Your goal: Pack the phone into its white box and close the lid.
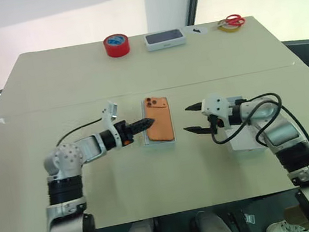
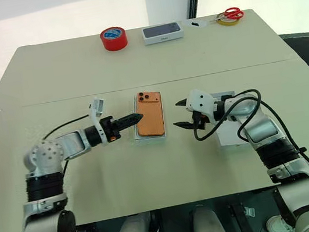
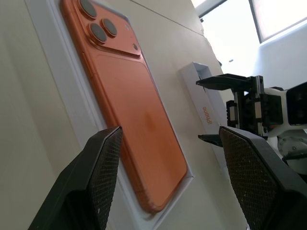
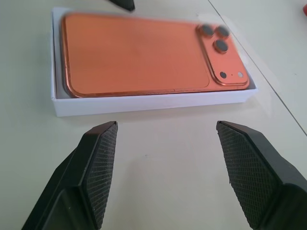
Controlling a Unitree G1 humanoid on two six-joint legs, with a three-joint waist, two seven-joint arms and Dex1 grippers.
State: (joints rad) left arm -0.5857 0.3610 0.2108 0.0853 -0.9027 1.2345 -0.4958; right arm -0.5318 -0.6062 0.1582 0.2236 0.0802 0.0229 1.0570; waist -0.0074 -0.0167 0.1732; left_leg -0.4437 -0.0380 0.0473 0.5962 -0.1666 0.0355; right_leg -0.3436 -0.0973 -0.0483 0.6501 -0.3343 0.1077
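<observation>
Wrist views show phone (image 4: 144, 55) seated inside white box (image 4: 144, 103)

An orange phone (image 4: 139, 55) with a smooth satin back and glossy edges, its dark lenses shiny like glass, lies in a white box (image 4: 144, 103) of matt cardboard. The table (image 1: 135, 66) beneath has a pale, matt, paper-like surface with a seam across it. The left gripper (image 3: 168, 182) and right gripper (image 4: 168, 177) carry black plastic fingers faced with rough, cross-hatched pads. The lid (image 3: 204, 96) looks like smooth white card with orange print. A roll of tape (image 1: 116, 44) shows a glossy red side, and scissors (image 1: 233, 20) have shiny red plastic handles.
</observation>
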